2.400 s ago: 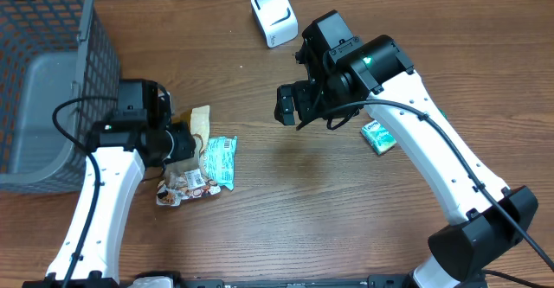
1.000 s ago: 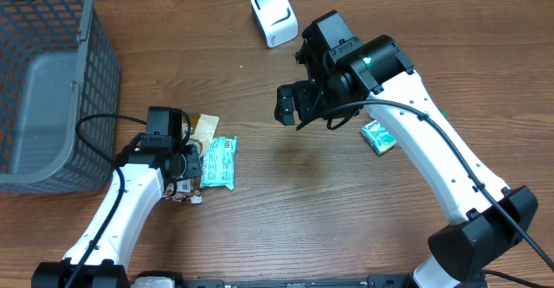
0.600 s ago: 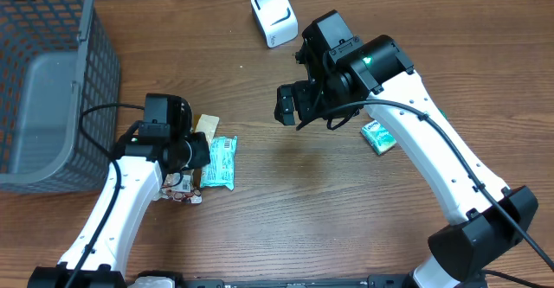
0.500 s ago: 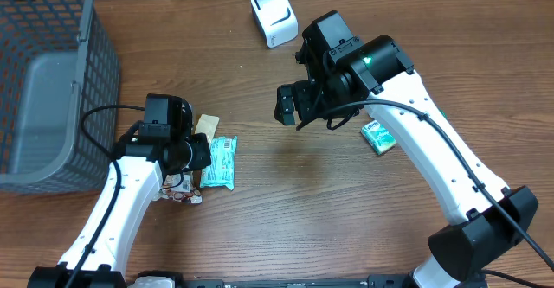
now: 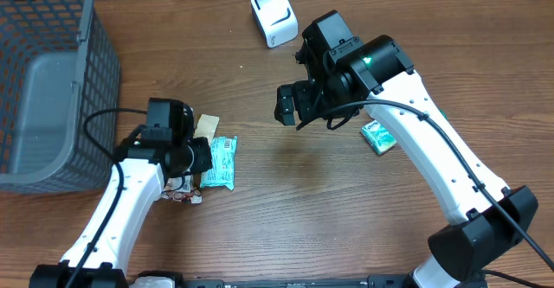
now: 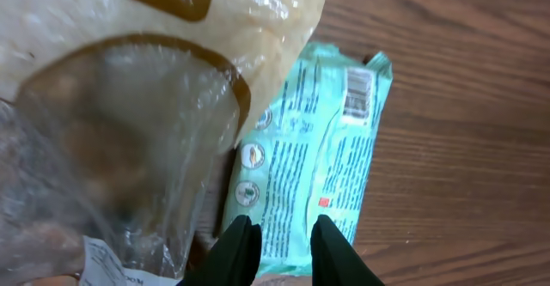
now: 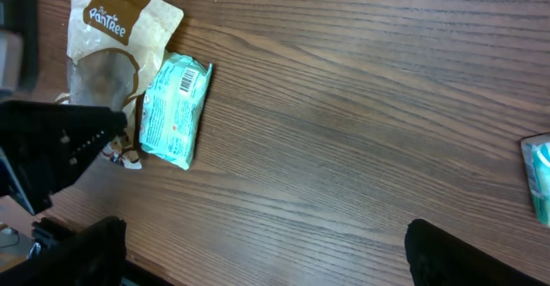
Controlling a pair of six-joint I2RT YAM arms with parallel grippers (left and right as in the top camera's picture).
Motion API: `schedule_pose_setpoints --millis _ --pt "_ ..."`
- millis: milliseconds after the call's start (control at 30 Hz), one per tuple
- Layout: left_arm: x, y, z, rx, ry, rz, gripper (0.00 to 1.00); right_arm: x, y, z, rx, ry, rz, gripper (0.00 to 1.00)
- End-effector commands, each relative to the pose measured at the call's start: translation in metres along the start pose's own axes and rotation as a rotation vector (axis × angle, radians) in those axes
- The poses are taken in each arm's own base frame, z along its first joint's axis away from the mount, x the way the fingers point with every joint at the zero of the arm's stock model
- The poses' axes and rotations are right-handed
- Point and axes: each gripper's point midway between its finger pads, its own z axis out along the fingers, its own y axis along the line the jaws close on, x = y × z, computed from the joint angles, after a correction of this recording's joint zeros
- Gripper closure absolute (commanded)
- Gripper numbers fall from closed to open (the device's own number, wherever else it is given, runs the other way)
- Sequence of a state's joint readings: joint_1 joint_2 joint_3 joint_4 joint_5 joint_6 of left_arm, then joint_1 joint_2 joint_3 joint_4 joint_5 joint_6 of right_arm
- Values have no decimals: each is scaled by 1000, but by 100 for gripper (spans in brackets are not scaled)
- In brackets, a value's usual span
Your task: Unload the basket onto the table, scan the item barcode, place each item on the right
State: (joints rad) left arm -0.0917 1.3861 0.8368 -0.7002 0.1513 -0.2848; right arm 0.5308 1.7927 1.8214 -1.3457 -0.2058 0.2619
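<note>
Our left gripper (image 6: 284, 236) is clenched on just the end of the teal packet (image 6: 322, 140) — it may slip, or drag the snack bag (image 6: 129, 106) along; the right gripper (image 7: 271, 256) hangs released.

The overhead camera looked straight down on the whole bench (image 5: 286, 210). The left wrist camera sat close over the mint-green packet (image 6: 318, 157), facing down. The right wrist camera looked down from higher, sharing that packet and the Pantree bag (image 7: 112, 54) with both others.
</note>
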Motion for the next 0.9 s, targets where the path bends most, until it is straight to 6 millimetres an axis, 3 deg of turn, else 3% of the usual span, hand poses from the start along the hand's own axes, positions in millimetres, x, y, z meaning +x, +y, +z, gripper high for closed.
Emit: schedule_pose_setpoints --millis 0,333,500,733,867 --pt "6 3 9 -20 24 22 81 -4 2 -7 -8 -24 -4 0" --pt "11 19 51 -106 103 28 77 -4 2 -7 -8 -24 -4 0" --pt "11 15 51 -87 112 42 76 -4 2 -7 -8 -24 -4 0" --pt "22 -40 48 175 158 136 76 -4 2 -7 -8 -24 -4 0" --pt "22 -64 50 219 137 176 75 -4 2 -7 -8 -24 -4 0"
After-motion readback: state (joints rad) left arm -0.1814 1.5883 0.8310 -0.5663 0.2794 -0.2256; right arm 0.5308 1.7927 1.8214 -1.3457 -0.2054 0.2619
